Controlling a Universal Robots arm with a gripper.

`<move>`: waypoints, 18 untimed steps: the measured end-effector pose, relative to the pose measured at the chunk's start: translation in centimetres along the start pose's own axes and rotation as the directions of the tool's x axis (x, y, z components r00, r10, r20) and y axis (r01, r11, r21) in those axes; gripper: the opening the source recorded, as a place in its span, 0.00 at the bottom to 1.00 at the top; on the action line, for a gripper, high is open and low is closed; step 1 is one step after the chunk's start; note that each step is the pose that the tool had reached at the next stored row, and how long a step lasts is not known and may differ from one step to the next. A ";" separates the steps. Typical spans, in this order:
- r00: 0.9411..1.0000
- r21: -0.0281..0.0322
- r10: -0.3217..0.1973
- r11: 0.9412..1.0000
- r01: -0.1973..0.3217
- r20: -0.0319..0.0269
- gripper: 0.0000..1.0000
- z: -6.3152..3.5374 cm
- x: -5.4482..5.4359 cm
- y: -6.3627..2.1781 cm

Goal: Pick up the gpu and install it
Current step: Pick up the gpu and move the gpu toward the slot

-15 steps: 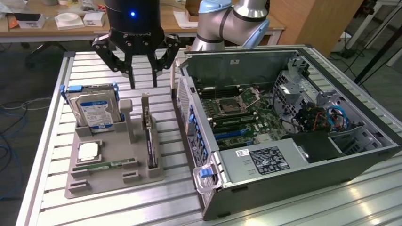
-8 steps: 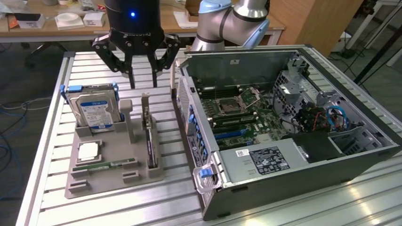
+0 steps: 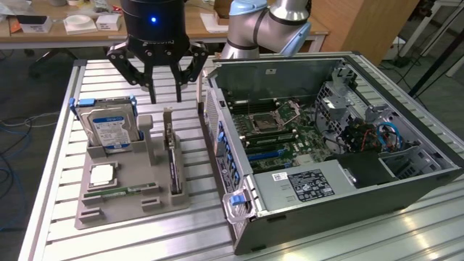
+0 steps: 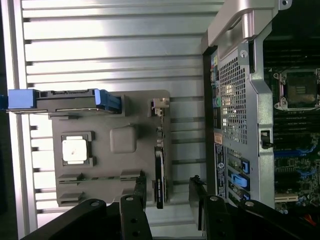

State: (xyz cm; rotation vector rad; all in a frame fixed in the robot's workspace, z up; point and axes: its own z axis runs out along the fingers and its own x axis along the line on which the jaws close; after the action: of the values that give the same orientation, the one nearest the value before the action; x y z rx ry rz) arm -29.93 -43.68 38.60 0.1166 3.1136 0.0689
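My gripper (image 3: 166,98) is hanging spread and empty over the gpu (image 3: 173,163), which is standing edgewise near the computer case (image 3: 225,147).

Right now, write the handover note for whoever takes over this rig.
Claw: open, empty, hovering above the tray, in line with the gpu.
Gpu: standing on edge in its slot in the grey tray, beside the open computer case.
Done: nothing visible yet; the gpu is not gripped.
Left: pick-up and install in the case.
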 end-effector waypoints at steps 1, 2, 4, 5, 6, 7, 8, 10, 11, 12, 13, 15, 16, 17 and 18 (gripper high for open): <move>1.000 0.000 0.000 1.000 0.000 0.000 0.47 0.05 0.0 0.00; 1.000 0.000 0.000 1.000 0.000 0.000 0.47 0.10 0.0 0.00; 1.000 0.000 0.000 1.000 0.000 0.000 0.47 0.21 0.0 -0.01; 1.000 0.000 0.000 1.000 0.000 0.000 0.47 0.26 0.0 -0.01; 1.000 0.000 0.000 1.000 0.000 0.000 0.47 0.31 0.0 -0.01; 1.000 0.000 0.000 1.000 0.000 0.000 0.47 0.36 0.0 -0.02; 1.000 0.000 0.000 1.000 0.000 0.000 0.47 0.40 0.0 -0.02; 1.000 0.000 0.000 1.000 0.000 0.000 0.47 0.50 0.0 -0.02; 1.000 0.000 0.000 1.000 0.000 0.000 0.47 0.55 0.0 -0.02; 1.000 0.000 0.000 1.000 0.000 0.000 0.47 0.60 0.0 -0.03; 1.000 0.000 0.000 1.000 0.000 0.000 0.47 0.65 0.0 -0.03; 1.000 0.000 0.000 1.000 0.000 0.000 0.47 0.76 0.0 -0.03; 1.000 0.000 0.000 1.000 0.000 0.000 0.47 0.81 0.0 -0.04; 1.000 0.000 0.000 1.000 0.000 0.000 0.47 0.86 0.0 -0.04; 1.000 0.000 0.000 1.000 0.000 0.000 0.47 0.91 0.0 -0.04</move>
State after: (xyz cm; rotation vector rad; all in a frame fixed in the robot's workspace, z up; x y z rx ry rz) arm -29.93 -43.68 37.69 0.1166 3.1137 0.0688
